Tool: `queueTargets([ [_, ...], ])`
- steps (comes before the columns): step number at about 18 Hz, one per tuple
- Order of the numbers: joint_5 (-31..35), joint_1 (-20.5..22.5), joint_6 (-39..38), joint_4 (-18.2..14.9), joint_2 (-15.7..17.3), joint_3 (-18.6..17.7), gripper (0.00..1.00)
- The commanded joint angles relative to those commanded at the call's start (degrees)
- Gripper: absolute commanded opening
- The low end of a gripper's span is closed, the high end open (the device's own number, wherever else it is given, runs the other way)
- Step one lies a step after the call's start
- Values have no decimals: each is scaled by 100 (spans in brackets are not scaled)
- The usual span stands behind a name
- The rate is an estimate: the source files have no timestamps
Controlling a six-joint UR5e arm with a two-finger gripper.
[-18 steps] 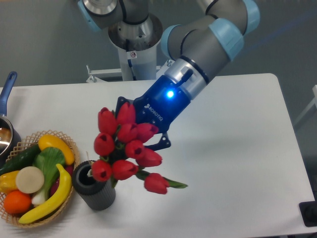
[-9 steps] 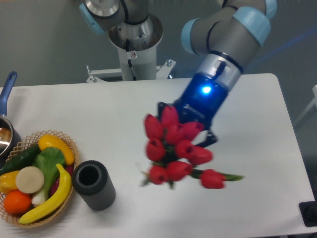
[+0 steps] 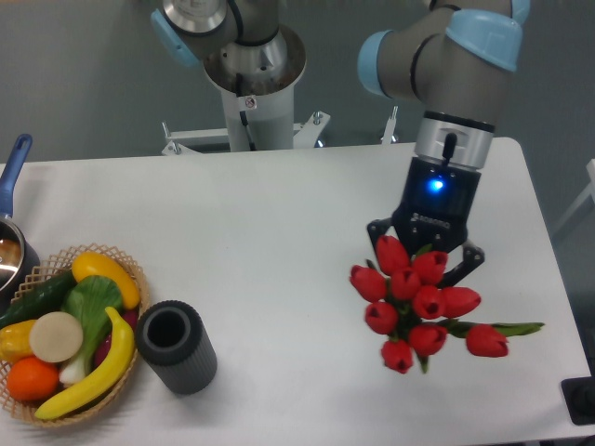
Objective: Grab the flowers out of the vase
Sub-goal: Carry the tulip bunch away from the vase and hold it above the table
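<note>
Holding: the gripper is clamped on the flowers, its dark fingers showing at both sides of the bunch, right of centre in the frame.
Flowers: red tulip buds clustered just under the blue-lit wrist, clear of the vase; one bud and a green leaf stick out toward the lower right.
Arm: grey links with light blue joint caps drop in from the upper right, the wrist tilted well away from straight down.
Vase: the dark ribbed vase stands in the lower left with its round mouth showing dark, well apart from the bunch.
Basket: a wicker basket sits just left of the vase, touching or nearly so, packed with yellow, green and orange produce.
Pot: a blue-handled pot peeks in at the left edge.
Table: the white table carries it all.
</note>
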Motion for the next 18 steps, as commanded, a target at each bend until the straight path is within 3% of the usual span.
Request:
queueTargets([
  [9,1933,-8,52,-246,-211,-27,0],
  [13,2830,-280,762,-781,-272,113,3],
  [18,3033,-316,896,-1519,-325,438,4],
])
